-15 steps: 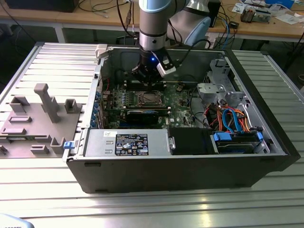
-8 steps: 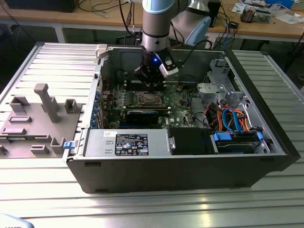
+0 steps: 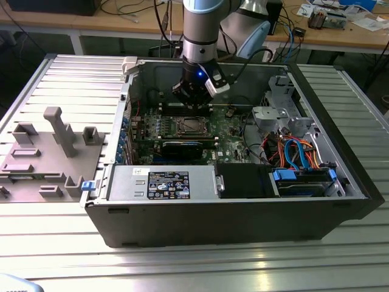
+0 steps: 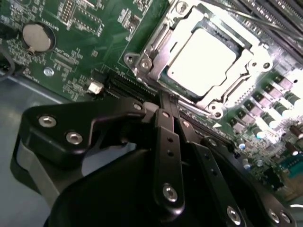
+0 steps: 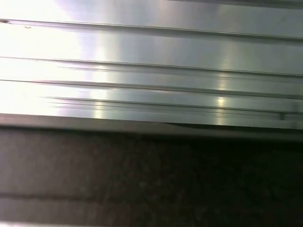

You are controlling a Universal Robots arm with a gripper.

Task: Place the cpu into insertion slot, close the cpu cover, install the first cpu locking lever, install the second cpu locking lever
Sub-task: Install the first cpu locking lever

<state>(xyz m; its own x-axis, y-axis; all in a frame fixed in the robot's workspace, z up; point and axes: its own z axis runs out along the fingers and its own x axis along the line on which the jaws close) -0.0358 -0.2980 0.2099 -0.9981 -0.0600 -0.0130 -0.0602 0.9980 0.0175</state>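
My gripper (image 4: 166, 101) hides the slot's (image 4: 163, 66) near edge; my fingers (image 4: 165, 142) are pressed together, holding nothing. The chip (image 4: 201, 56) lies in the slot, framed by the cover (image 4: 151, 40), at 1 to 2 o'clock from my fingertips inside the computer case (image 3: 243, 213).

cpu (image 4: 201, 59): pale silvery-grey top
cover (image 4: 156, 45): shiny silver frame
board (image 4: 90, 28): green, fine pale tracks
end effector (image 4: 163, 106): black, silver screws
arm (image 3: 199, 24): grey, blue band
case (image 3: 231, 219): dark grey
desk (image 3: 79, 73): ribbed silver metal
fixture (image 3: 58, 131): plain grey
cables (image 3: 292, 149): orange, blue, red
label (image 3: 168, 185): black, white print
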